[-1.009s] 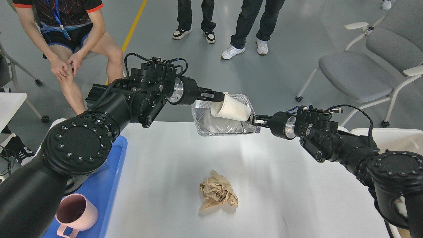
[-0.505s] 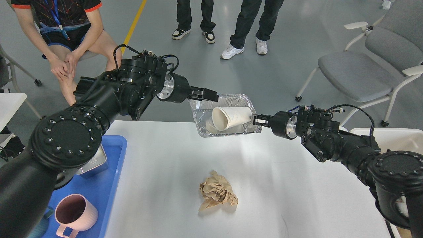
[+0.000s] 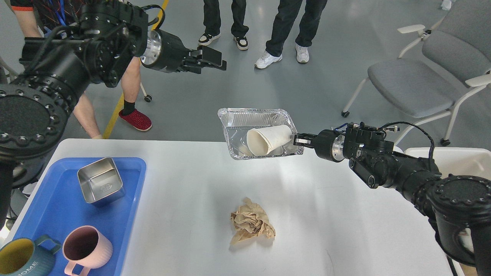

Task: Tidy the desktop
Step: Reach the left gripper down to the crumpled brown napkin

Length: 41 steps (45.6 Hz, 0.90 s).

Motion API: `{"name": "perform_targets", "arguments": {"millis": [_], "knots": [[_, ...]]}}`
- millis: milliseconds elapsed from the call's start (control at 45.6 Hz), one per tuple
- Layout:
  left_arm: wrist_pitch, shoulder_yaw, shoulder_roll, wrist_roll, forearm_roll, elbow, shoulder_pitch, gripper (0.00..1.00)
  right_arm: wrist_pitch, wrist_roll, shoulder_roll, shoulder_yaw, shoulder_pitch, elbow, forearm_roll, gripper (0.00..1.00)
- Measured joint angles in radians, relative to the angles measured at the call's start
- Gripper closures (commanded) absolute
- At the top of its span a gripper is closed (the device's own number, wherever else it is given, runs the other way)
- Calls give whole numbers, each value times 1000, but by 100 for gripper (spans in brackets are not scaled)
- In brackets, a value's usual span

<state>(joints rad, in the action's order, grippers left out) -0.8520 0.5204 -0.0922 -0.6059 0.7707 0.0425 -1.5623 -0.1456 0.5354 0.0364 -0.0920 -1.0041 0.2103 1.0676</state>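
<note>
Brown crumpled paper (image 3: pixel 252 224) lies nearest, alone on the bare middle of the desktop (image 3: pixel 345 230), which fills the lower part of the head view. Left of it, a blue tray (image 3: pixel 57 214) sits on the same surface and holds a pink mug (image 3: pixel 86 247), a teal mug (image 3: pixel 21 260) and a square steel container (image 3: pixel 100 184); these look already sorted.

Farther out, at the desktop's far edge, the right gripper (image 3: pixel 298 140) holds a foil tray (image 3: pixel 257 132) by its right rim. Jaws appear clamped on that rim, though they are small and dark here, so contact is read mainly from the tray being partly off the edge yet level. A white paper cup (image 3: pixel 268 140) lies on its side inside the foil tray, mouth toward the left.

Farthest, the left gripper (image 3: pixel 213 61) is high above the floor, well apart from the foil tray and everything else. Jaws look slightly apart and nothing is between them.

Judgement: step in hand is gathering rubbish into the foil tray; the cup is in, the paper is not. Next move calls for the left arm to come down to the crumpled paper, grip a raised fold, and carry it over the foil tray. Right arm should keep the tray level so the cup does not roll out.
</note>
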Motion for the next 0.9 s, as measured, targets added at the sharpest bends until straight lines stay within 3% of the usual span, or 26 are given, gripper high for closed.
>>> {"name": "perform_targets", "arguments": {"millis": [110,285,658,900], "knots": [[-82,7,-113,-24,9,10,-43,15,0,0,1,0,1,0,0,100],[-107,20,-358,-44,22,141,-141,15,0,0,2,0,1,0,0,100],[-108,8,-1061,-44,298,921,-395,15,0,0,1,0,-1,0,0,100],[-108,6,-1147,-44,345,1010,-406,15,0,0,-1,0,-2,0,0,100]]}}
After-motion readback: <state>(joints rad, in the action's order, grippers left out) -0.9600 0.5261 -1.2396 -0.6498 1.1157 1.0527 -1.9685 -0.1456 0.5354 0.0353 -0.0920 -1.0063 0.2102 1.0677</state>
